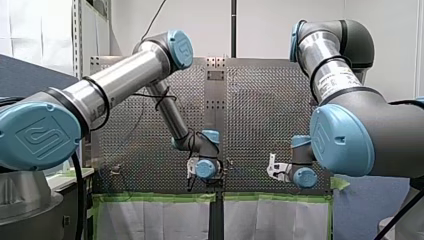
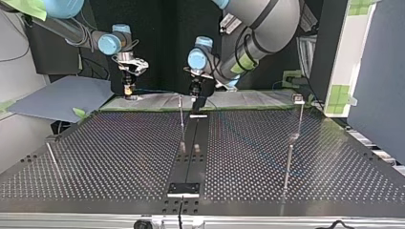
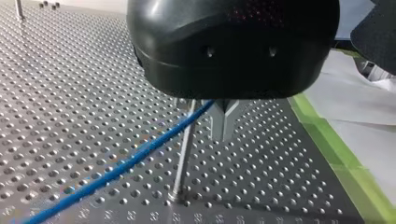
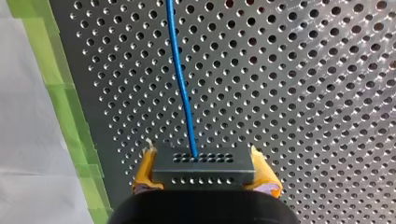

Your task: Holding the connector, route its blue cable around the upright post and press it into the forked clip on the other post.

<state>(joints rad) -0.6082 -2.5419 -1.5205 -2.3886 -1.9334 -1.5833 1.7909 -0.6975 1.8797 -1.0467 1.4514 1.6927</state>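
My right gripper [image 4: 204,173] has its 2 yellow pads [image 4: 145,170] clamped on the sides of the dark connector [image 4: 203,161], low over the perforated table [image 4: 303,93] near the green tape [image 4: 70,116]. The blue cable [image 4: 181,84] leaves the connector's face and runs away across the holes. My left gripper [image 3: 223,125] has its 2 metal fingers drawn together. The cable passes just beside them, and I cannot tell whether they pinch it. A thin upright post [image 3: 183,149] stands close by that stretch. The forked clip [image 2: 298,98], I judge, tops the post at the top view's right, well apart. If the cable goes slack it could ride up over the post. A hard pull could twist the connector in the pads.
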